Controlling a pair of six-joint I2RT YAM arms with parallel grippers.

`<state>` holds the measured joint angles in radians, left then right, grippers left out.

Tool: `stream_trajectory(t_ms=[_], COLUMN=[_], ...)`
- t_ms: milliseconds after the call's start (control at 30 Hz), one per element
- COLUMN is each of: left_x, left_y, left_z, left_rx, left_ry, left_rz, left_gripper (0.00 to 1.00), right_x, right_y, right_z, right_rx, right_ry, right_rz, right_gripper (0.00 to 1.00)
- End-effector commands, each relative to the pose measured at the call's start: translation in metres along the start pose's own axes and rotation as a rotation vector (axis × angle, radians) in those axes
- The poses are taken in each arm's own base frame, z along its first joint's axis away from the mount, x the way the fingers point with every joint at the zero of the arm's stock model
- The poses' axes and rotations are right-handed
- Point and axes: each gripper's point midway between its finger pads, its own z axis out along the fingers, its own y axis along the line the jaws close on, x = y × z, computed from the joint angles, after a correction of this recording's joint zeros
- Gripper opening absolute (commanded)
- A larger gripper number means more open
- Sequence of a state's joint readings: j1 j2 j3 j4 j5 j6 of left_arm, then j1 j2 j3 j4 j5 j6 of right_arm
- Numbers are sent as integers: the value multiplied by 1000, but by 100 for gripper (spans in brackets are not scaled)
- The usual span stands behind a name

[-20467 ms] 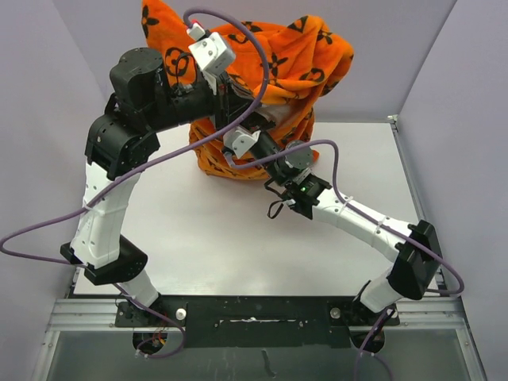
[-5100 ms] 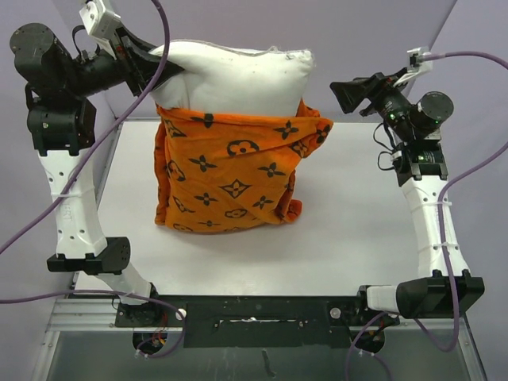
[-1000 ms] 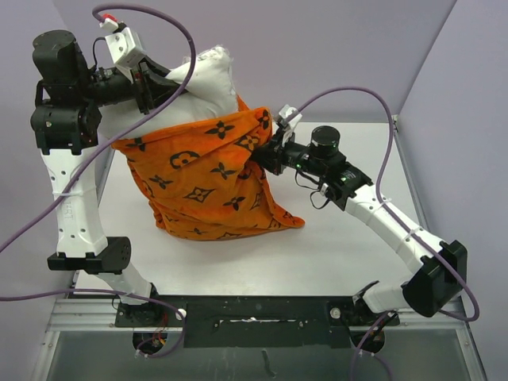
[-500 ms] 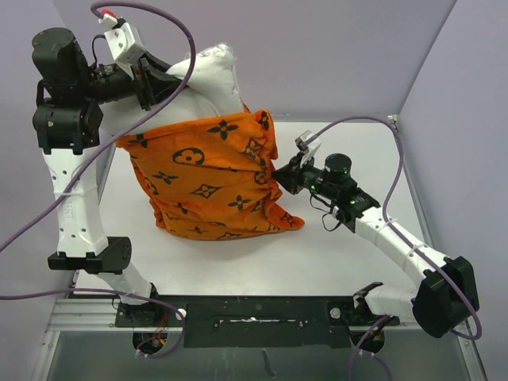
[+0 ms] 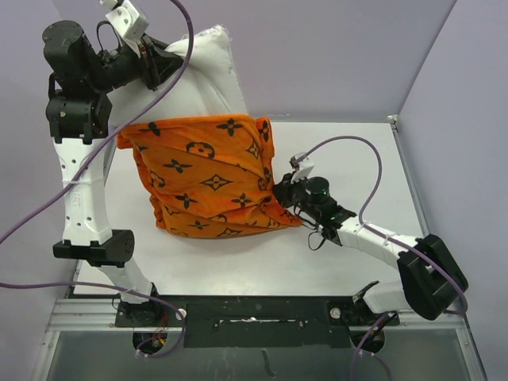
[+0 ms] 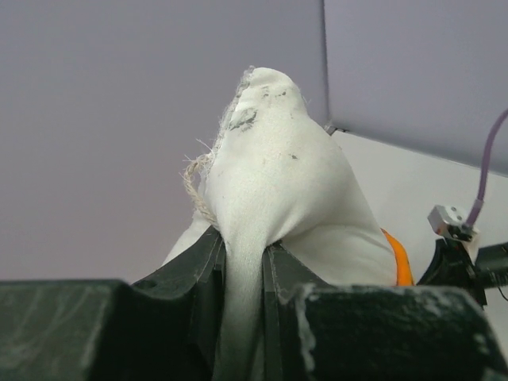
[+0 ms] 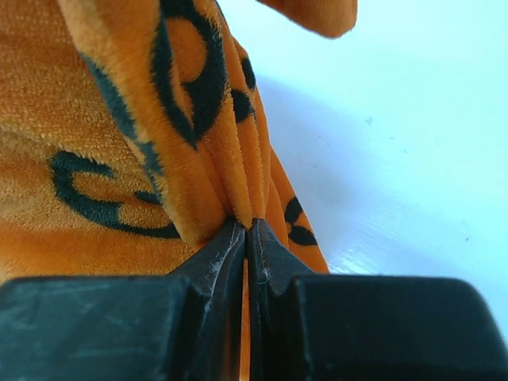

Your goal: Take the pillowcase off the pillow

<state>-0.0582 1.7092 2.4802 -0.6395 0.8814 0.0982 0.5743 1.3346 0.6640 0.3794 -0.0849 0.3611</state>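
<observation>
The white pillow (image 5: 198, 75) stands tilted at the back left, its upper half bare. The orange pillowcase (image 5: 210, 178) with dark motifs covers its lower half and rests on the table. My left gripper (image 5: 167, 59) is raised high and shut on the pillow's top corner (image 6: 266, 159). My right gripper (image 5: 279, 197) is low, near the table, shut on a bunched fold of the pillowcase (image 7: 198, 151) at its right lower edge. The pillow's tag is not visible.
The white table (image 5: 349, 159) stretches to the right and front of the pillow. Purple walls close in the back and both sides. Purple cables loop from both arms. A black rail (image 5: 254, 309) runs along the near edge.
My right gripper has pulled the pillowcase's right edge down and toward the table. My left gripper has moved the pillow to the left. More white pillow shows above the orange fabric.
</observation>
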Motion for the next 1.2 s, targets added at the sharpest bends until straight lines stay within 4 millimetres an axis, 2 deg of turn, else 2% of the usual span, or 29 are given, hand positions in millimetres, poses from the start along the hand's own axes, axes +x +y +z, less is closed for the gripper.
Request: stream_trajectory(t_ms=[0, 67, 167, 233, 300, 367, 400, 433, 500, 567, 667, 733, 800, 867, 933, 967, 1000, 1067, 1100, 1167], left_x=[-168, -172, -176, -177, -173, -167, -163, -157, -147, -135, -120, -110, -102, -98, -100, -103, -106, -110, -112, -116], left_y=[30, 35, 41, 44, 40, 34, 31, 29, 23, 18, 10, 4, -2, -6, -6, -6, -4, 4, 9, 22], left_z=[-53, -55, -60, -61, -59, -55, -53, -49, -44, -36, -26, -19, -13, -8, -7, -8, -8, -10, -12, -14], left_rx=[-365, -395, -444, -459, -433, -390, -369, -345, -301, -264, -217, -191, -171, -164, -180, -194, -210, -262, -293, -357], left_ry=[-448, -463, -481, -485, -469, -449, -438, -423, -398, -368, -328, -302, -280, -265, -268, -275, -278, -273, -273, -279], left_rz=[447, 454, 458, 456, 450, 428, 413, 392, 347, 295, 227, 197, 180, 176, 192, 208, 229, 316, 351, 417], left_gripper=[0, 0, 0, 0, 0, 0, 0, 0, 0, 0, 0, 0, 0, 0, 0, 0, 0, 0, 0, 0], right_x=[139, 153, 161, 156, 135, 96, 70, 40, -26, -86, -164, -189, -203, -207, -199, -188, -172, -126, -91, -39], right_y=[-66, -67, -73, -80, -83, -76, -70, -59, -29, 3, 66, 111, 160, 193, 207, 208, 206, 194, 181, 167], right_z=[-38, -44, -57, -65, -69, -67, -65, -63, -60, -61, -61, -53, -44, -31, -16, -9, -3, 9, 15, 17], right_rx=[378, 435, 530, 586, 608, 575, 543, 491, 360, 245, 105, 14, -107, -187, -206, -209, -218, -204, -183, -154], right_ry=[396, 419, 419, 399, 340, 236, 172, 94, -68, -185, -327, -375, -406, -402, -370, -345, -313, -223, -161, -91], right_rz=[-39, -53, -58, -50, -61, -78, -93, -110, -180, -278, -442, -579, -666, -709, -712, -687, -641, -590, -571, -543], right_gripper=[0, 0, 0, 0, 0, 0, 4, 13, 36, 51, 65, 70, 74, 78, 79, 79, 80, 82, 81, 82])
